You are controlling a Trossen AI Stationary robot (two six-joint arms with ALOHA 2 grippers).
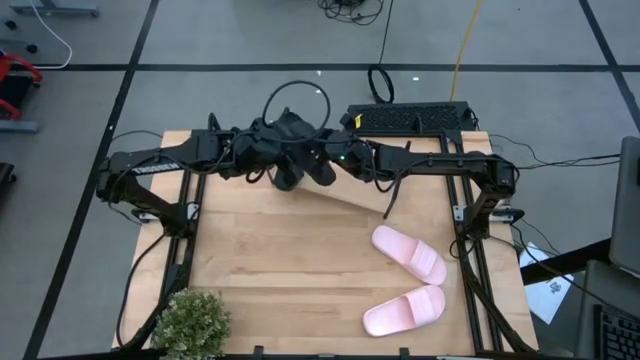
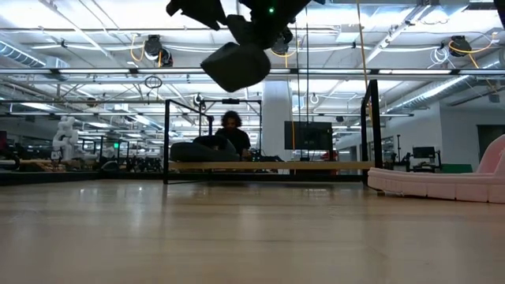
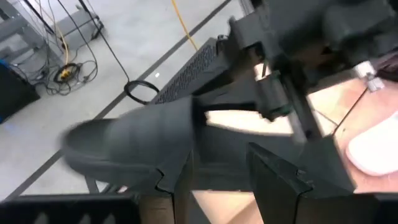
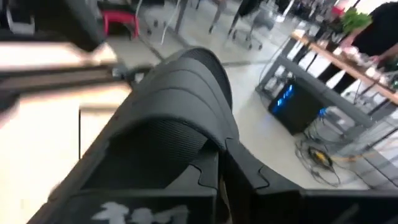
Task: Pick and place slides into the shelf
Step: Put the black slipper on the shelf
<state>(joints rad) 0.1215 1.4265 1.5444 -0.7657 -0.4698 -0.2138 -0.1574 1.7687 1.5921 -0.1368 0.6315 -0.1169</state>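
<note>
Black slides [image 1: 300, 165] overlap under both grippers; shelf [image 1: 350, 195] mostly hidden; plant [image 1: 190, 322] cut off.

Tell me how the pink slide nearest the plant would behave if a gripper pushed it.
The pink slide lies flat on the table, so it would probably skid, not roll or tip. It looks like moulded foam, likely light. The open strap may flex if pinched.

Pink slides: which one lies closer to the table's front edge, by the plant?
The lower pink slide, nearest the front edge; the other pink slide sits farther back.
</note>
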